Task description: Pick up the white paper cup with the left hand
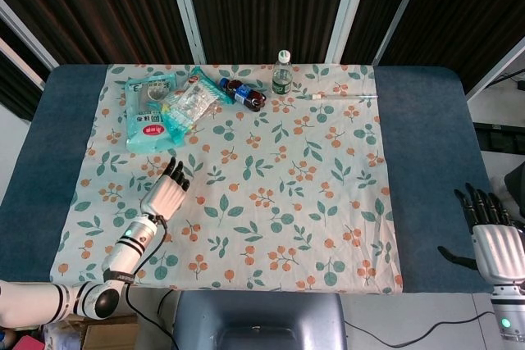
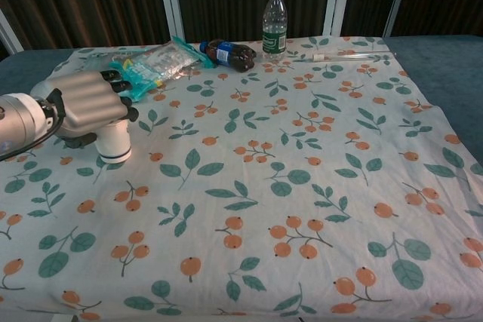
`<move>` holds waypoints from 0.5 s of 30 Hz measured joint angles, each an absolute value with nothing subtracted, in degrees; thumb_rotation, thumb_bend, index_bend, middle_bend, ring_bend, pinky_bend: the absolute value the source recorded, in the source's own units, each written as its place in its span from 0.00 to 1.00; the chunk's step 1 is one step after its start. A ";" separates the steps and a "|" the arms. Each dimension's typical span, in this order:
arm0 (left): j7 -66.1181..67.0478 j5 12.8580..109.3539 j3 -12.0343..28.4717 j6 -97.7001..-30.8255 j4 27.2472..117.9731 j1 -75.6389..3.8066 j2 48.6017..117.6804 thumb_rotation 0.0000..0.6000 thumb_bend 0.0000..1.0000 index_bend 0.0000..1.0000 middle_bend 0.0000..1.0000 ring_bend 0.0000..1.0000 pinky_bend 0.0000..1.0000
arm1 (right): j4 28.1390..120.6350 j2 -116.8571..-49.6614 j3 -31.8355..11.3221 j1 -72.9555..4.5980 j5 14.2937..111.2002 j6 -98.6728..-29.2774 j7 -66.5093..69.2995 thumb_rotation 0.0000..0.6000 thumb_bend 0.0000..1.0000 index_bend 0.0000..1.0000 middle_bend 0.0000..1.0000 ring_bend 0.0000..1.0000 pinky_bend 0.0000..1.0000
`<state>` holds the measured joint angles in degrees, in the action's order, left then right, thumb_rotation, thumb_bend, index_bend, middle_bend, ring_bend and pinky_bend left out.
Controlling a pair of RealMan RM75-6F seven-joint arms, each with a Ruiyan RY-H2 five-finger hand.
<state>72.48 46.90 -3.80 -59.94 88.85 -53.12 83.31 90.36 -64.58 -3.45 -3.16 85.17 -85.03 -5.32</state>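
Note:
The white paper cup [image 2: 115,143] stands upright on the floral cloth at the left of the chest view, with only its lower part showing. My left hand [image 2: 87,103] lies over and around its upper part, fingers reaching past the far side and thumb low on the left. Whether the fingers press the cup I cannot tell. In the head view the left hand [image 1: 164,194] hides the cup entirely, its fingers still fairly straight. My right hand [image 1: 492,235] hovers over the table's right edge, fingers spread and empty.
At the back of the floral cloth [image 2: 302,186] lie snack packets [image 2: 147,62], a dark cola bottle [image 2: 230,53] on its side, an upright water bottle [image 2: 275,22] and a thin clear tube [image 2: 351,55]. Blue table surface [image 1: 426,161] flanks the cloth.

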 measured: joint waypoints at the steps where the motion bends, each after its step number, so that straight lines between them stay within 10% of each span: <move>1: 72.41 46.86 -3.81 -59.96 88.90 -53.15 83.29 1.00 0.46 0.24 0.24 0.00 0.10 | 90.37 -64.56 -3.47 -3.14 85.11 -85.05 -5.33 0.92 0.01 0.00 0.00 0.00 0.00; 15: 57.64 50.76 -1.45 -60.15 93.17 -50.98 79.64 1.00 0.46 0.24 0.30 0.05 0.12 | 90.32 -64.09 -3.68 -3.18 84.51 -84.70 -4.77 0.93 0.01 0.00 0.00 0.00 0.00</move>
